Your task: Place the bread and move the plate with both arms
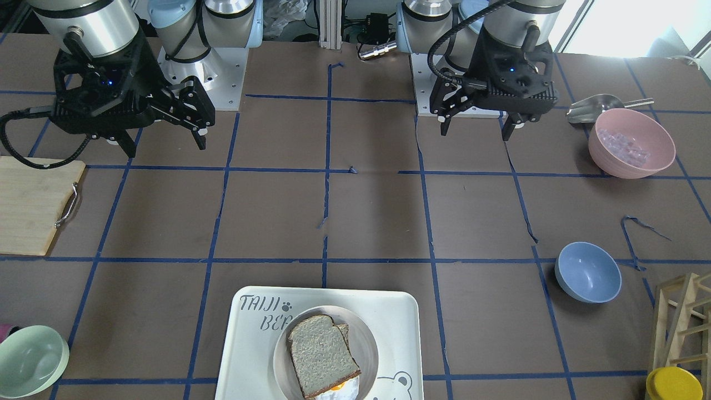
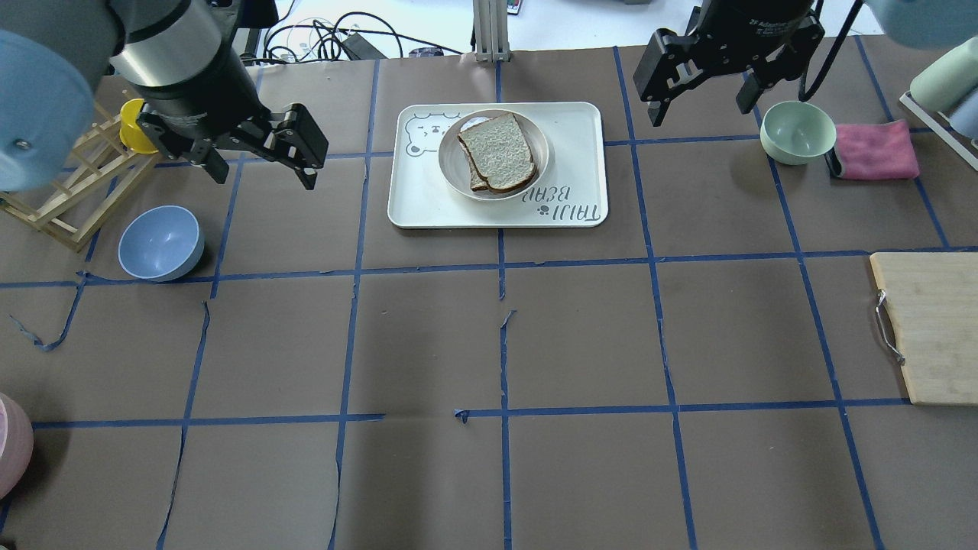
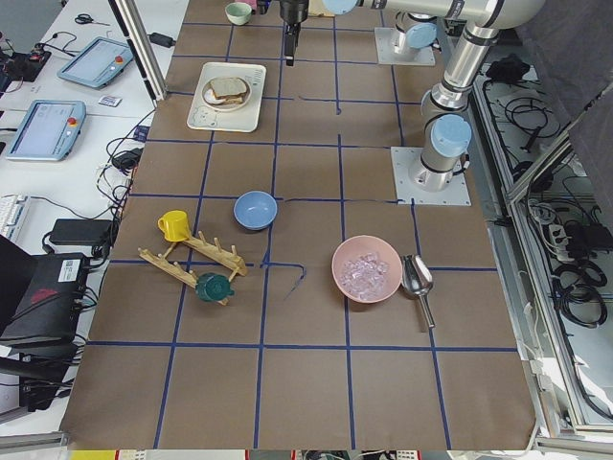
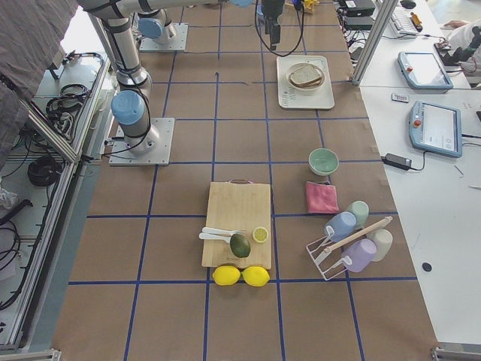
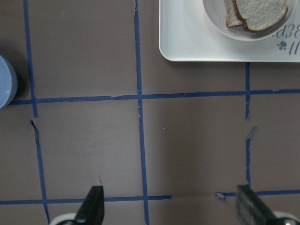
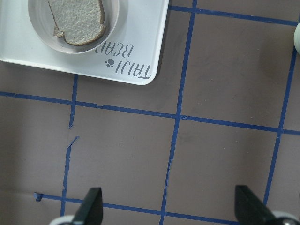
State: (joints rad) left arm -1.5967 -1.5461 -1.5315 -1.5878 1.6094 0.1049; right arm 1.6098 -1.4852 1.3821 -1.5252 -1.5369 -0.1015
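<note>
The bread (image 2: pixel 498 150) lies on top of a second slice in the round cream plate (image 2: pixel 452 164), which stands on the white "TAIJI BEAR" tray (image 2: pixel 416 191) at the table's far middle. In the front view a bit of fried egg (image 1: pixel 339 391) shows under the bread (image 1: pixel 319 355). My left gripper (image 2: pixel 263 172) is open and empty, raised to the left of the tray. My right gripper (image 2: pixel 699 111) is open and empty, raised to the right of the tray. Both wrist views show the plate's edge (image 5: pixel 220 23) (image 6: pixel 115 28) beyond the open fingers.
A pale green bowl (image 2: pixel 798 131) and pink cloth (image 2: pixel 875 150) lie right of the tray. A blue bowl (image 2: pixel 160 243) and wooden rack (image 2: pixel 69 198) are at the left. A cutting board (image 2: pixel 928 328) is at the right edge, and a pink bowl (image 1: pixel 631 143) near the left arm's base.
</note>
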